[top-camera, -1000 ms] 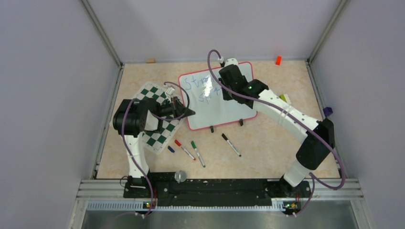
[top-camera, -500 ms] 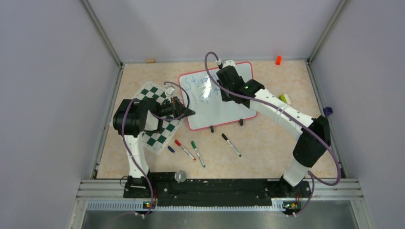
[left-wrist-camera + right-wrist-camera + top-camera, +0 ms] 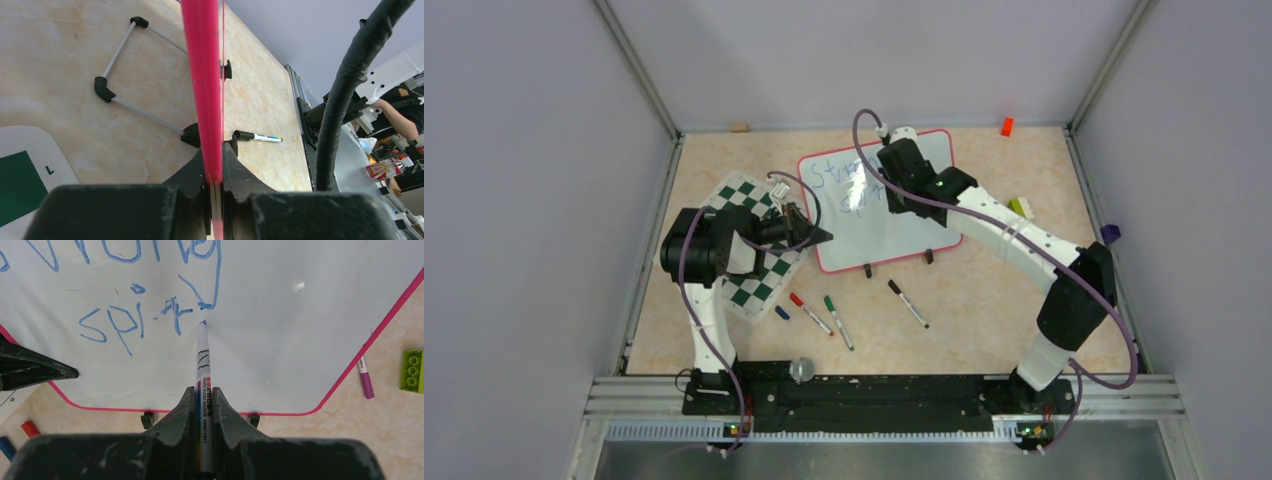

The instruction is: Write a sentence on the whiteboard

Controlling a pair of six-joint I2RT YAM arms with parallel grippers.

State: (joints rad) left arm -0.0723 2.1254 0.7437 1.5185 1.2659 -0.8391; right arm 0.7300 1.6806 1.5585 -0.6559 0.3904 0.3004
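The whiteboard, glossy white with a red-pink frame, lies mid-table with two black clips on its near edge. My left gripper is shut on its left frame edge; the left wrist view shows the red frame pinched between the jaws. My right gripper hovers over the board, shut on a whiteboard marker whose tip touches the surface just right of the blue word "spirit". A first blue line above it is partly cut off. From above, the right wrist covers part of the sentence.
A green-and-white chessboard mat lies under the left arm. Red, green and black markers lie in front of the board. A green brick and purple marker sit right of it. An orange block sits at the back.
The right wrist with the marker moved slightly down toward the board. The left gripper has kept its grip and place.
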